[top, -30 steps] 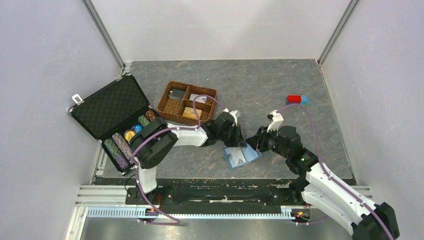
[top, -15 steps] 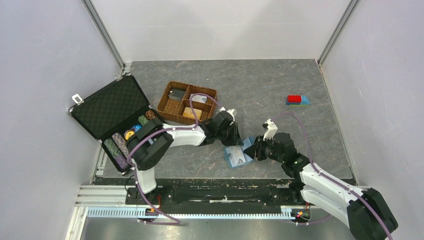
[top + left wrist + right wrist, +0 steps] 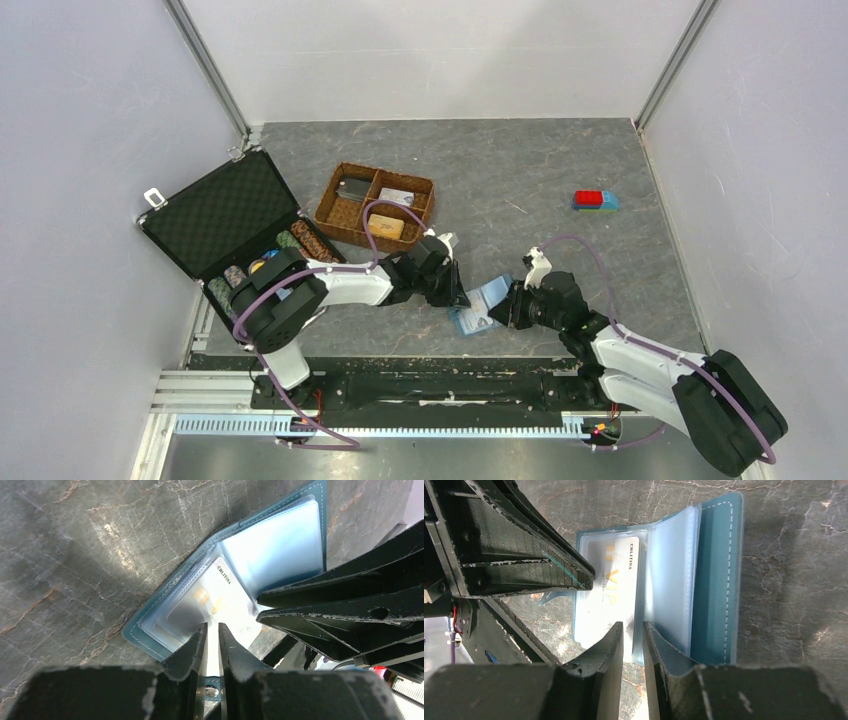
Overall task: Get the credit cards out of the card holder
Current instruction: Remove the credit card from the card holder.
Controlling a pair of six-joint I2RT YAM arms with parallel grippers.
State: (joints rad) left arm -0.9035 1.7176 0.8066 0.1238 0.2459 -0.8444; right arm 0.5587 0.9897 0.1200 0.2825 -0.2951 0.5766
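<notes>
The card holder lies open on the table, teal cover down, clear sleeves up. A white credit card with orange VIP lettering sits in its left sleeve. No orange card shows. My left gripper has its jaws almost closed, and its tips rest over the card's near edge, face on, not pinching it. My right gripper comes from the opposite side. Its jaws are slightly open near the lower corner of a raised clear sleeve leaf.
A brown wicker tray stands behind the left arm. An open black foam-lined case with rolls of poker chips is at the left. A red and blue block lies at the far right. Grey walls close in both sides.
Both grippers have moved toward the near edge. The left arm has drawn back, the right has come down, and the holder has shifted slightly with one leaf raised.
</notes>
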